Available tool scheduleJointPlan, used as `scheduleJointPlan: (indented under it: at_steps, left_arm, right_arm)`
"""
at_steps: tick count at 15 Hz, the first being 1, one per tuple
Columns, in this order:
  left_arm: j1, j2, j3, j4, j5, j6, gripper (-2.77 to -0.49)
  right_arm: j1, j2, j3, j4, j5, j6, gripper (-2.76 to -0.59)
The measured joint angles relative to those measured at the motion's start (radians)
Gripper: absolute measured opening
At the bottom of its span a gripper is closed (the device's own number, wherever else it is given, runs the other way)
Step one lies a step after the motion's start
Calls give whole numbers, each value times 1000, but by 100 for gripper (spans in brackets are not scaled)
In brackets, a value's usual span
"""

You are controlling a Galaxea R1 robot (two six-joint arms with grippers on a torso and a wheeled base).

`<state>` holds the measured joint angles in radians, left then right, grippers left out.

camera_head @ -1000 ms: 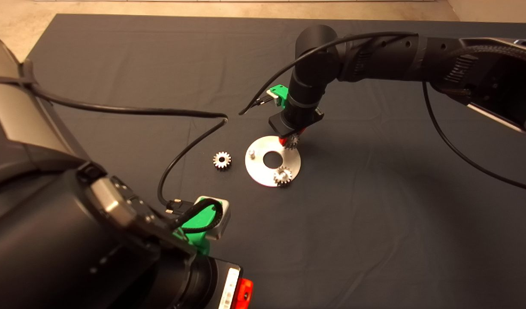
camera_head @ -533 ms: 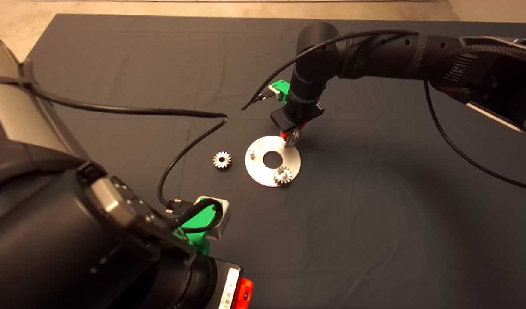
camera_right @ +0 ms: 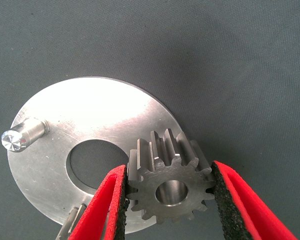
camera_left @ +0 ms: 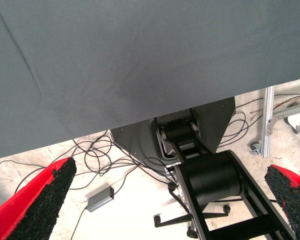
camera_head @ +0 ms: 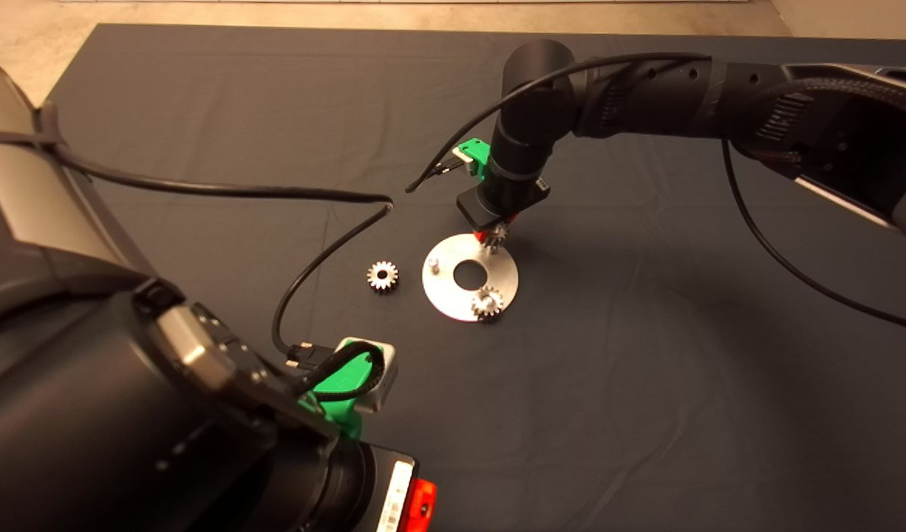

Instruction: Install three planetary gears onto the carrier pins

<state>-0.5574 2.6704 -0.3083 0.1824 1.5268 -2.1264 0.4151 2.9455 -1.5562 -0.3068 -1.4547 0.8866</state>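
The right claw (camera_head: pixel 497 235) pinches a small dark-grey steel spur gear (camera_right: pixel 170 181) just above the far edge of the flat round silver disc (camera_head: pixel 497 275). A second gear (camera_head: pixel 487 302) sits on the disc's near pin; a third (camera_head: pixel 382 275) lies on the dark mat (camera_head: pixel 645 369) beside the disc. One bare silvery pin (camera_right: pixel 22 135) stands free. The left claw (camera_left: pixel 155 200) waits spread beyond the desk edge.

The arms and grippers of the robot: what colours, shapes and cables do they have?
Both arms are black, round tubes with thick joints. The right arm has small holes along its side and a thin black cable looping beside it. Each wrist carries a green bracket with a plugged-in black cable. The right gripper has red jaws lined with rough black pads, and the left gripper looks the same.
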Motion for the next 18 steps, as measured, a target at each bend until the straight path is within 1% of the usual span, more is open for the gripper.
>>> scheduleJointPlan:
  at_steps: [2, 3, 6, 9, 18]
  left_arm:
    - [0, 0, 0, 0, 0, 0, -49]
    - [0, 0, 0, 0, 0, 0, -49]
    - [0, 0, 0, 0, 0, 0, -49]
    - [0, 0, 0, 0, 0, 0, -49]
    - [0, 0, 0, 0, 0, 0, -49]
  right_arm:
    - [0, 0, 0, 0, -5, 0, -230]
    - [0, 0, 0, 0, -5, 0, -230]
    - [0, 0, 0, -1, -5, -2, -230]
    - [0, 0, -1, -11, -4, -8, -230]
    - [0, 0, -1, -11, -4, -11, -230]
